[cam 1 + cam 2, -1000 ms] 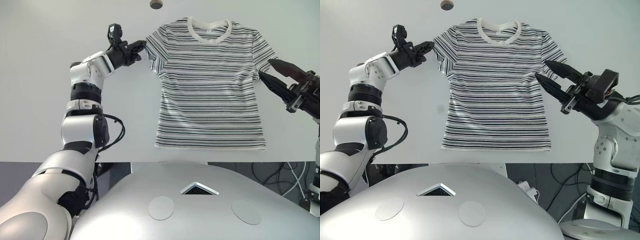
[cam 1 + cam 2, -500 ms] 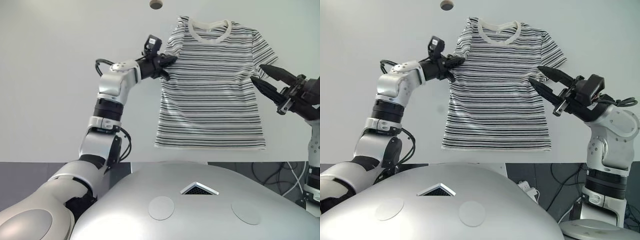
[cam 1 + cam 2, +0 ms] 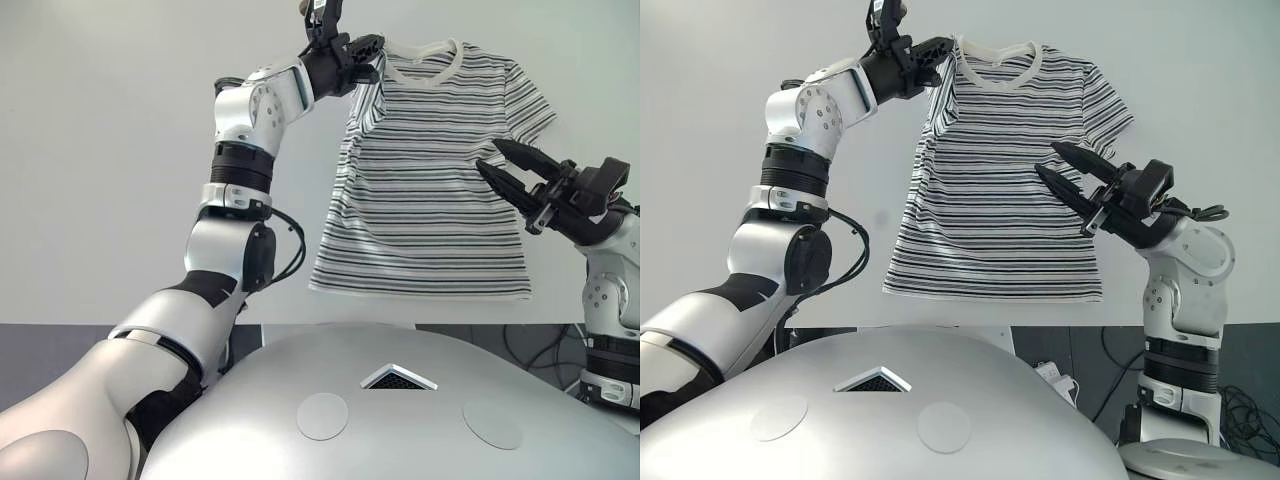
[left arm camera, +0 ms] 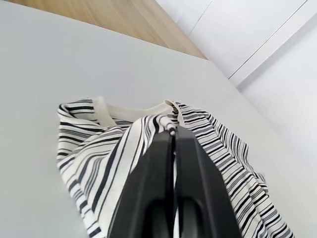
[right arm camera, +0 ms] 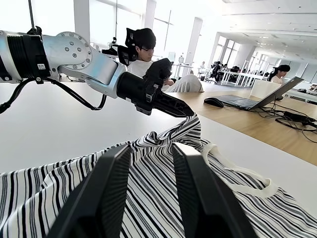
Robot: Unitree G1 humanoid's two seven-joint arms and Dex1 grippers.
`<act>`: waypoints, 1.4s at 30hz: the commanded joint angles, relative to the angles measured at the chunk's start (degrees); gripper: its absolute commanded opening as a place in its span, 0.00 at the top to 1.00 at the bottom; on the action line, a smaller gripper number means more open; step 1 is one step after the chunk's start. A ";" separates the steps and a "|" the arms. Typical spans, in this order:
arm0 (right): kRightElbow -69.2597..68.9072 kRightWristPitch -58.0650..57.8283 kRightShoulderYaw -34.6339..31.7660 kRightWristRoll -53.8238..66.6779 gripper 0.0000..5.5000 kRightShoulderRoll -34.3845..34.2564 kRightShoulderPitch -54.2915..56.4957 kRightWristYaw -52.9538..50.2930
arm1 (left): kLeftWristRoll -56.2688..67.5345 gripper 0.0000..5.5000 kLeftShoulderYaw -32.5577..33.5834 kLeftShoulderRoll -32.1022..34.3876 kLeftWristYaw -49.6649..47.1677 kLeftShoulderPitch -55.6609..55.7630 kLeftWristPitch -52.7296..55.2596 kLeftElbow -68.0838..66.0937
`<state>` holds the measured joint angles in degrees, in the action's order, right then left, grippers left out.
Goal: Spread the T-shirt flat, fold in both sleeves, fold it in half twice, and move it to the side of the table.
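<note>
T-shirt [image 3: 430, 170]: striped, lying on the white table [image 3: 100, 150], collar [image 3: 425, 60] at the far end, hem [image 3: 420, 288] at the near edge; body mostly flat, right half smooth.
Left sleeve [image 3: 362, 85]: lifted off the table and drawn inward toward the collar, with the cloth below it bunched in loose folds down the shirt's left side.
Right sleeve [image 3: 530, 95]: flat on the table, spread outward from the shoulder.
Left gripper [image 3: 370, 48]: clamped tight on the edge of the lifted sleeve, raised above the table just beside the collar; in the left wrist view, fingers [image 4: 148, 173] pressed together with striped cloth pinched at the tips.
Left arm [image 3: 240, 150]: stretched forward and up along the shirt's left side, forearm angled toward the collar.
Right gripper [image 3: 490, 158]: fingers spread apart with nothing between them, pointing inward over the right side of the shirt's body, between right sleeve and hem; in the right wrist view, striped cloth just beyond the two fingers [image 5: 106, 188]; contact with the cloth not clear.
Right arm [image 3: 1180, 260]: bent at the table's right edge, wrist level with the middle of the shirt.
Room behind: wooden desk [image 5: 257, 119] with a laptop [image 5: 277, 91] and a mouse [image 5: 214, 102], right against the table.
</note>
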<state>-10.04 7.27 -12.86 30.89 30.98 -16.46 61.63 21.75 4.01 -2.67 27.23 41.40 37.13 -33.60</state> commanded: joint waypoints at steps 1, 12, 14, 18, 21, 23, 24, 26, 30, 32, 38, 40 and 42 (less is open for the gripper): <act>0.26 0.39 0.42 -1.16 0.71 0.06 -0.05 -0.55 | -5.13 1.00 -6.23 0.84 1.90 -2.35 -1.60 -1.44; 3.47 0.14 -0.24 -1.23 0.71 -0.48 0.81 -2.28 | -7.68 0.87 -9.33 4.91 8.09 -7.46 -7.01 4.06; 5.49 0.00 -0.92 -1.19 0.71 -0.30 1.09 -2.55 | -2.31 0.87 -10.86 7.97 15.81 -13.88 -4.48 20.20; 12.64 -1.13 -3.91 -2.79 0.71 0.41 4.64 -7.30 | 1.16 0.87 -14.32 16.53 25.74 -24.59 -5.89 40.03; 22.64 -4.70 -8.46 -3.65 0.71 2.50 11.32 -16.06 | -1.43 0.87 -16.49 23.08 29.67 -31.49 -11.19 46.70; 26.98 -4.29 -7.34 -9.33 0.71 4.28 14.29 -20.74 | -5.69 0.87 -16.99 26.46 29.03 -34.66 -17.29 47.01; 27.69 -5.30 -6.45 -11.18 0.71 4.84 15.17 -22.26 | -8.75 0.87 -17.17 28.42 28.62 -36.47 -22.21 46.19; 27.84 -12.43 -6.14 -12.34 0.71 5.83 16.34 -26.00 | -11.57 0.87 -16.77 31.70 29.06 -40.08 -28.27 45.57; 26.21 -28.43 -3.55 -13.25 0.71 10.72 16.02 -24.51 | -10.16 0.87 -14.98 34.86 30.09 -46.98 -33.42 48.44; 24.44 -34.85 -2.18 -12.27 0.71 11.60 15.68 -22.81 | -10.07 0.87 -14.58 34.67 29.00 -47.84 -33.82 48.29; 29.29 -43.66 -4.74 -8.67 0.71 10.65 21.92 -22.70 | -10.41 0.87 -15.71 33.99 27.99 -48.26 -34.86 47.74; 36.69 -44.02 -6.11 -7.79 0.71 10.01 28.64 -24.03 | -10.42 0.87 -15.95 33.89 27.74 -48.54 -34.88 48.29; 43.78 -43.01 -6.33 -8.28 0.71 9.27 34.07 -25.16 | -10.41 0.87 -16.04 33.79 27.40 -48.79 -34.92 48.50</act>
<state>28.38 -36.02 -18.64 22.67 41.23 13.04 37.68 11.18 -11.75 31.02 55.26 -7.20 2.44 14.20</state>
